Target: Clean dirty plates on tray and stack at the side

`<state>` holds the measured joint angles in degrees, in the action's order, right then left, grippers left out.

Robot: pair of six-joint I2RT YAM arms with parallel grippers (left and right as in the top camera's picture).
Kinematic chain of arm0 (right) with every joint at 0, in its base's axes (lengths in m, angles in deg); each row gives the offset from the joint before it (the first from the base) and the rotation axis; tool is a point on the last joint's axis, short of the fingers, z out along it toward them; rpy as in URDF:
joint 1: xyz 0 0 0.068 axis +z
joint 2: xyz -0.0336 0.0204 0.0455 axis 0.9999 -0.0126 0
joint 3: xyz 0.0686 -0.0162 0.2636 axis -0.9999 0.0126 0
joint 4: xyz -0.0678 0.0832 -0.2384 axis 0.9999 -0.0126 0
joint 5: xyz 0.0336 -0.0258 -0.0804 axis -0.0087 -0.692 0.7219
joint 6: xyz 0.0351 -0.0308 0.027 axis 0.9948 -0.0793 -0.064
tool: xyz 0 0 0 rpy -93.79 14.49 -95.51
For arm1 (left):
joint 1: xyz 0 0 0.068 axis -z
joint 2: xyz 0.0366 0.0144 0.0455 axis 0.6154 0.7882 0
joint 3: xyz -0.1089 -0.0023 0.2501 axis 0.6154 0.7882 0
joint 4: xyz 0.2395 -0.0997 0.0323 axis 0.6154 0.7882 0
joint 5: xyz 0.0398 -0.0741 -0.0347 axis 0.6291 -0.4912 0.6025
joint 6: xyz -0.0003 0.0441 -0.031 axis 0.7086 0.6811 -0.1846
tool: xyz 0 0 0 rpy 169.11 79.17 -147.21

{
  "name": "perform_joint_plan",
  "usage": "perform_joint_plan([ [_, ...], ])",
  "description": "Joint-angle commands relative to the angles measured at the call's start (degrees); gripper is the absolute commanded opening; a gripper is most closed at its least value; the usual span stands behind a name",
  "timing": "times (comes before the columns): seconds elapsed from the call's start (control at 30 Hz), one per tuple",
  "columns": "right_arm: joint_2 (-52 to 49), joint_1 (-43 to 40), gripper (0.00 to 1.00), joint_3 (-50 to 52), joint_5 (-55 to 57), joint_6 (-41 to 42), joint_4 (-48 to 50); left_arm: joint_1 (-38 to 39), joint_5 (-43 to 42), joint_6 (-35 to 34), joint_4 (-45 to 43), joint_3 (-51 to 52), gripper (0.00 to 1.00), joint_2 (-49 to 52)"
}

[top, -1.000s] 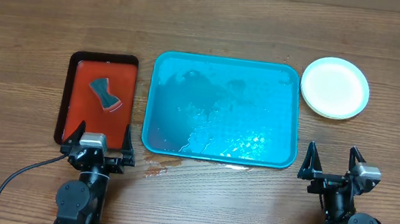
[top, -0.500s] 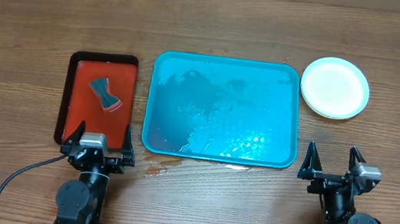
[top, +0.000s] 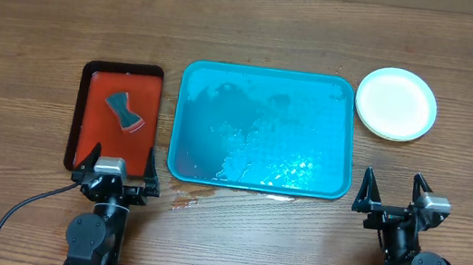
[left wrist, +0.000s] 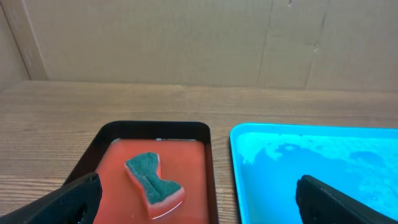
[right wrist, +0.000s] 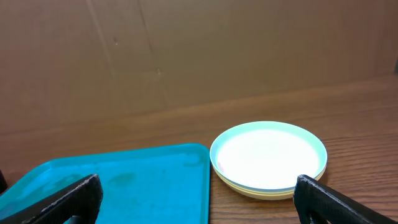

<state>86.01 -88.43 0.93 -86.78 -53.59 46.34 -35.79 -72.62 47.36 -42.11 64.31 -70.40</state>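
Observation:
The turquoise tray (top: 263, 129) lies in the middle of the table, wet and holding no plates; it also shows in the left wrist view (left wrist: 317, 165) and the right wrist view (right wrist: 118, 180). The plates (top: 396, 103) sit in one stack on the table to the tray's right, light blue on top of yellow-green, seen closer in the right wrist view (right wrist: 268, 158). My left gripper (top: 118, 161) is open and empty at the front left. My right gripper (top: 392, 191) is open and empty at the front right, in front of the stack.
A red tray with a black rim (top: 118, 117) lies left of the turquoise tray and holds a green-topped sponge (top: 125, 111), also seen in the left wrist view (left wrist: 154, 177). A small wet patch (top: 183, 201) marks the table before the turquoise tray.

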Motion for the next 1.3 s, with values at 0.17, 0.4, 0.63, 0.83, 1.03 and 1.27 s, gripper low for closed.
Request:
perform_joint_plan([
  [0.17,0.5,0.3,1.0,0.6,1.1,0.0,0.3,-0.3,-0.9,1.1,-0.2,0.3,0.99,-0.7],
  [0.4,0.5,0.3,1.0,0.6,1.6,-8.4,0.2,-0.3,-0.9,1.1,-0.2,0.3,1.0,-0.7],
  [0.63,0.5,0.3,1.0,0.6,1.6,-12.4,0.2,-0.3,-0.9,1.1,-0.2,0.3,1.0,-0.7],
  [0.83,0.5,0.3,1.0,0.6,1.6,-13.1,0.3,-0.3,-0.9,1.1,-0.2,0.3,1.0,-0.7],
  [1.03,0.5,0.3,1.0,0.6,1.6,-13.1,0.3,-0.3,-0.9,1.1,-0.2,0.3,1.0,-0.7],
  [1.27,0.5,0.3,1.0,0.6,1.6,-13.1,0.3,-0.3,-0.9,1.1,-0.2,0.3,1.0,-0.7],
])
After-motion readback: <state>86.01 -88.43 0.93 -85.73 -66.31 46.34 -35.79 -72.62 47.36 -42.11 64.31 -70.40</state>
